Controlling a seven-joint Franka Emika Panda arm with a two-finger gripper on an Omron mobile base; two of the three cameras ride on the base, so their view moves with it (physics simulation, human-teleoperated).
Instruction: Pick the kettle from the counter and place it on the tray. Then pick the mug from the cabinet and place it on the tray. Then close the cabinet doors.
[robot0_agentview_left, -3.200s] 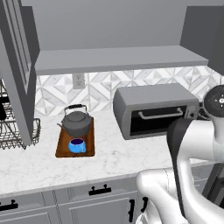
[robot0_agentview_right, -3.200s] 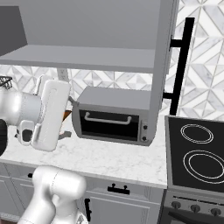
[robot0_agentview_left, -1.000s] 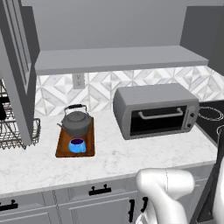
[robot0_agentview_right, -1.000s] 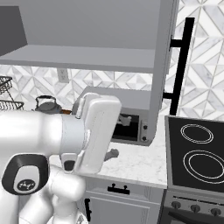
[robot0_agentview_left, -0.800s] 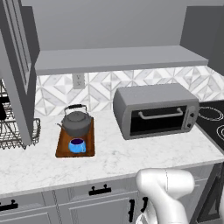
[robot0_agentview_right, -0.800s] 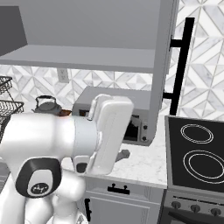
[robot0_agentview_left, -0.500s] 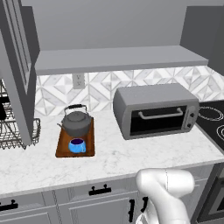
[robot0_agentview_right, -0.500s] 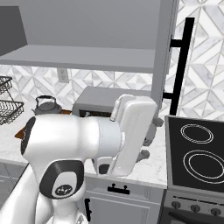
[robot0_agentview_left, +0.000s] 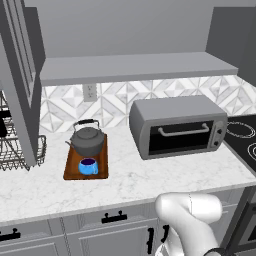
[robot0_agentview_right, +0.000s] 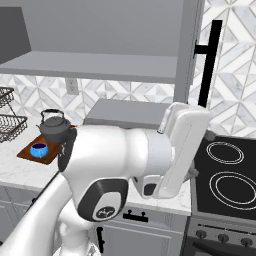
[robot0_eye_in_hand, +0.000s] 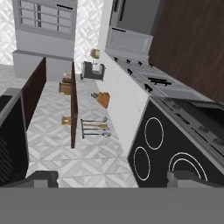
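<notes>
Kettle and mug both sit on the tray, the dark grey kettle at the back end nearer the wall and the small blue mug just in front of it, close to the kettle's base. The reddish-brown tray lies flat on the counter, a white marble-patterned top with grey veining that runs above grey drawers with black handles. To the tray's left stands a black wire rack, and well to its right a grey toaster oven with a dark glass door sits against the patterned tile backsplash, which carries a wall outlet above the kettle. Past the oven the counter ends at a black cooktop with white ring burners. Overhead, the cabinet shows its plain grey shelf, and the cabinet doors stand open: one door hangs at the left over the rack, the other with its long black bar handle swings out at the right. In the hand view the gripper points along the cooktop and tiled wall, its two dark finger tips spread wide apart with nothing between them. In the right base view the white arm bulks across the counter's front.
</notes>
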